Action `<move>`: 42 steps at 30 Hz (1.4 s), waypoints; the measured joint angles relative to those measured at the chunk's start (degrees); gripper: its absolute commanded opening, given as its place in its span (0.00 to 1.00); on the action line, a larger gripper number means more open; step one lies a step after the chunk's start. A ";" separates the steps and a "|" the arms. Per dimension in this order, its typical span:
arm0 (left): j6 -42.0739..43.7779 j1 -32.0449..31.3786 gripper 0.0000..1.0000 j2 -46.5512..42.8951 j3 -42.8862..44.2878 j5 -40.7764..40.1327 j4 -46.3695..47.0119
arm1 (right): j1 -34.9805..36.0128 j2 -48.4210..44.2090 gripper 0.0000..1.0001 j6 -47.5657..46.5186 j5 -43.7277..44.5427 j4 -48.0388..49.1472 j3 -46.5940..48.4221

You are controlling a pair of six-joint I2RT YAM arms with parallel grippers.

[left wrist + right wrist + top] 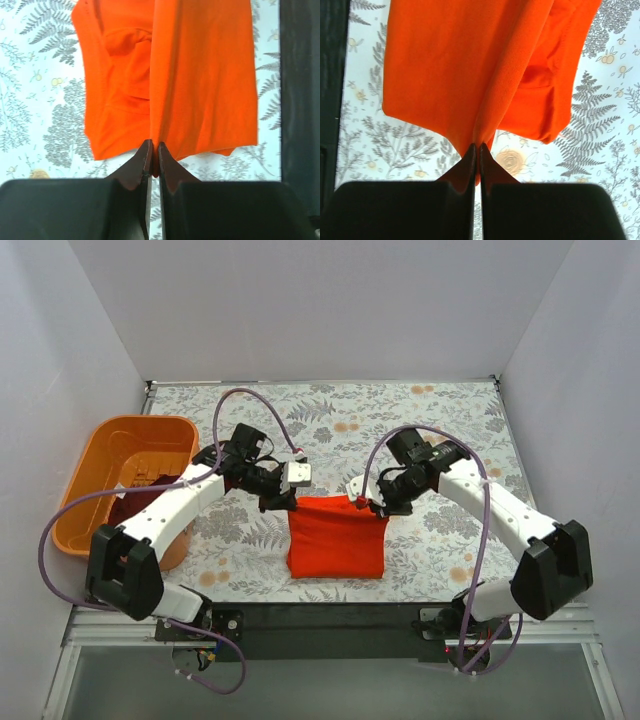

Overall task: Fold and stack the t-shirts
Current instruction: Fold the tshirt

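The orange-red t-shirt (337, 537) hangs folded between my two grippers over the near middle of the table, its lower edge by the table's front. My left gripper (281, 502) is shut on its upper left corner; in the left wrist view the cloth (200, 80) is pinched between the fingertips (154, 150). My right gripper (380, 503) is shut on the upper right corner; in the right wrist view the cloth (470, 70) is pinched at the tips (479, 149). A dark maroon t-shirt (135, 502) lies partly in the orange basket, mostly hidden by my left arm.
The rigid orange plastic basket (120, 440) stands at the table's left edge. The table has a fern-patterned cloth (340, 410). A black strip (330, 615) runs along the near edge. White walls enclose the back and sides.
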 measured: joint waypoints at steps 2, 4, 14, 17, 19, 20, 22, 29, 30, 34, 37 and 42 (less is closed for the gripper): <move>1.46 1.73 0.00 2.60 1.46 0.39 0.22 | -1.36 3.17 0.01 -2.10 -0.33 0.09 1.92; 2.78 2.95 0.00 5.53 2.89 0.72 0.90 | -2.67 6.73 0.01 -3.96 -0.66 0.31 3.67; 6.08 7.28 0.00 19.69 7.45 2.19 6.34 | -7.65 25.44 0.01 -9.38 -1.70 1.07 14.78; 6.19 8.02 0.00 22.69 8.31 2.14 8.33 | -8.66 29.51 0.01 -9.81 -1.64 1.42 18.34; 6.23 8.41 0.00 24.30 8.79 2.03 9.70 | -8.98 31.69 0.01 -10.05 -1.46 1.53 20.00; 6.29 8.61 0.00 25.07 8.90 1.90 10.36 | -9.05 32.63 0.01 -10.05 -1.46 1.53 20.59; 6.27 8.96 0.00 26.38 9.05 1.62 11.63 | -9.05 34.51 0.07 -9.84 -1.46 1.40 22.03; 6.19 9.38 0.02 28.92 8.24 -0.17 14.99 | -9.05 39.01 0.01 -5.35 -1.36 1.70 26.23; 6.23 9.40 0.04 28.92 7.91 -0.17 15.41 | -9.03 39.01 0.01 -4.72 -1.44 1.62 26.23; 6.54 9.40 0.06 28.79 5.73 0.15 16.55 | -8.81 38.60 0.01 -1.38 -2.01 2.16 24.37; 7.78 9.42 0.06 27.52 3.39 1.53 16.72 | -7.76 36.72 0.01 0.92 -3.06 3.39 18.82; 11.06 8.59 0.06 21.84 -3.50 4.20 13.84 | -4.81 30.71 0.01 4.55 -6.05 3.32 8.85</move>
